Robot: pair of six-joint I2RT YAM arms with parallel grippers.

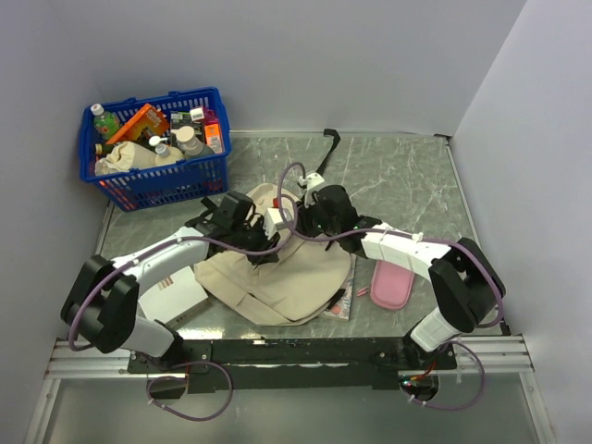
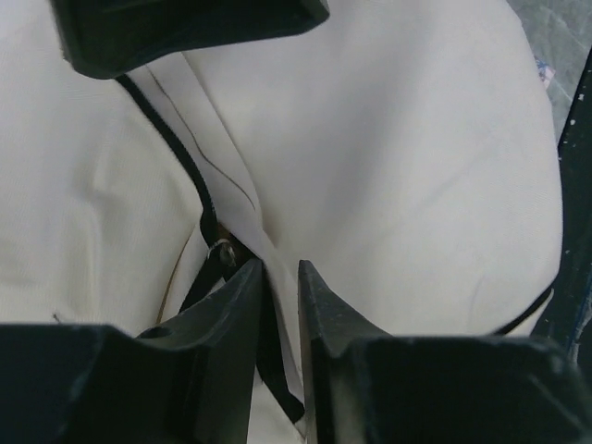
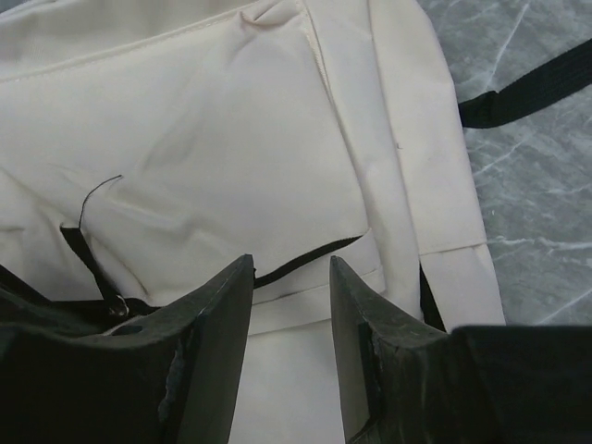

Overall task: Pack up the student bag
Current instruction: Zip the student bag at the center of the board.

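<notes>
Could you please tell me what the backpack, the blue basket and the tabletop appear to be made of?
Student bag: soft matte cream fabric; it creases and folds. Blue basket: probably moulded plastic, by its lattice walls. Tabletop: grey marble-look surface, white veins, perhaps laminate.

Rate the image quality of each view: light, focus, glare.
Top external: even soft light, sharp throughout, faint shadows around the cream fabric backpack on the grey marbled table. Left wrist: backpack bright, almost washed out; left gripper dark, soft-edged near the lens. Right wrist: fabric and table crisp; right gripper slightly soft.
</notes>
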